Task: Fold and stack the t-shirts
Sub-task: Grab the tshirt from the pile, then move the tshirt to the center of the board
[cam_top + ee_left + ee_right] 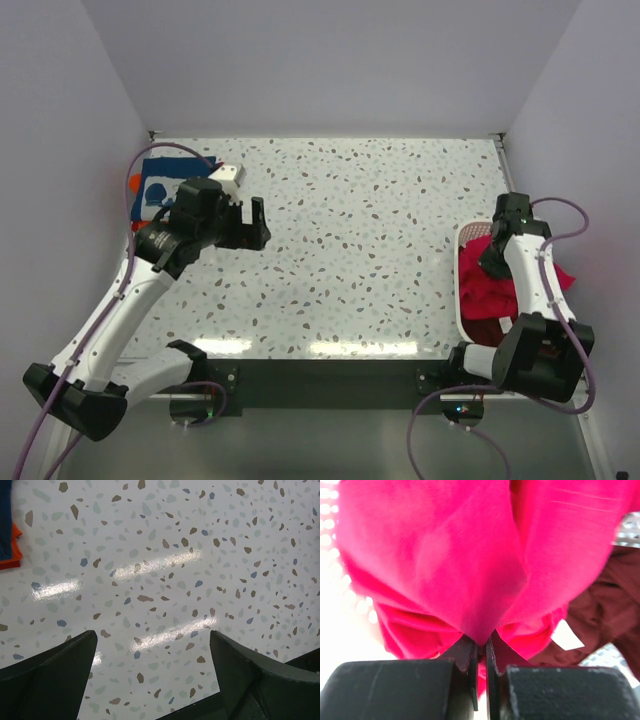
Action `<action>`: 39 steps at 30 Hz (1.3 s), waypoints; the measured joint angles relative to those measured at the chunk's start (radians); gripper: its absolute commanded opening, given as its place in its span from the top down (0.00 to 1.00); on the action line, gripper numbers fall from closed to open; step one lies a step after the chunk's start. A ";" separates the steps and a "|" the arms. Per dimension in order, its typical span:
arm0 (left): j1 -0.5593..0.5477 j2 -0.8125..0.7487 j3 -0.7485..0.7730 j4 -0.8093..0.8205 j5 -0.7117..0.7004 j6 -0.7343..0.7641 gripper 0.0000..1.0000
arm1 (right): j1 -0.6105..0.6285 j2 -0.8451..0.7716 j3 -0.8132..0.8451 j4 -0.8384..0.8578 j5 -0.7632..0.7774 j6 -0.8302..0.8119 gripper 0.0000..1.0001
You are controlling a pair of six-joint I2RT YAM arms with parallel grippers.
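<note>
A crimson-pink t-shirt [490, 285] lies bunched in the white laundry basket [462, 290] at the right, with a dark maroon shirt [488, 330] under it. My right gripper [494, 262] is down in the basket, shut on a fold of the pink t-shirt [470, 565]; the maroon shirt [600, 615] shows beside it. A folded navy t-shirt with white print [160, 185] lies on an orange one [136, 184] at the far left. My left gripper [247, 222] is open and empty over bare table; the orange edge [12, 555] shows at its view's left.
The speckled table [370, 230] is walled at the back and both sides. The basket stands against the right wall.
</note>
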 measured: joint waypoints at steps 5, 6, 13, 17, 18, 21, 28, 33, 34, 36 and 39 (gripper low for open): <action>0.000 0.019 0.021 -0.003 0.005 0.000 0.00 | -0.005 -0.075 0.095 -0.087 0.003 -0.032 1.00; 0.000 0.019 0.027 -0.003 0.002 0.000 0.00 | -0.006 -0.076 0.133 -0.106 0.003 -0.035 1.00; 0.000 -0.014 0.042 -0.003 -0.021 0.000 0.00 | -0.008 -0.053 0.581 -0.210 0.001 -0.036 1.00; 0.000 -0.029 0.042 -0.003 -0.021 -0.001 0.00 | -0.010 -0.069 0.747 -0.197 -0.023 -0.015 1.00; 0.000 -0.032 0.042 -0.003 -0.022 -0.001 0.00 | -0.010 -0.074 0.777 -0.196 -0.042 -0.006 1.00; 0.000 -0.037 0.042 -0.003 -0.025 -0.001 0.00 | -0.010 -0.073 0.869 -0.185 -0.103 0.018 1.00; 0.000 -0.058 0.041 -0.003 -0.032 -0.012 0.00 | -0.008 0.000 1.069 -0.041 -0.366 0.115 1.00; 0.000 -0.080 0.041 -0.003 -0.031 -0.027 0.00 | 0.004 0.045 1.130 0.119 -0.535 0.232 1.00; 0.000 -0.082 0.041 -0.003 -0.031 -0.029 0.00 | 0.009 0.051 1.133 0.164 -0.570 0.261 1.00; 0.000 -0.084 0.041 -0.002 -0.028 -0.036 0.00 | 0.039 0.061 1.138 0.242 -0.613 0.310 1.00; 0.000 -0.084 0.041 -0.001 -0.025 -0.040 0.00 | 0.159 0.096 1.177 0.322 -0.626 0.339 1.00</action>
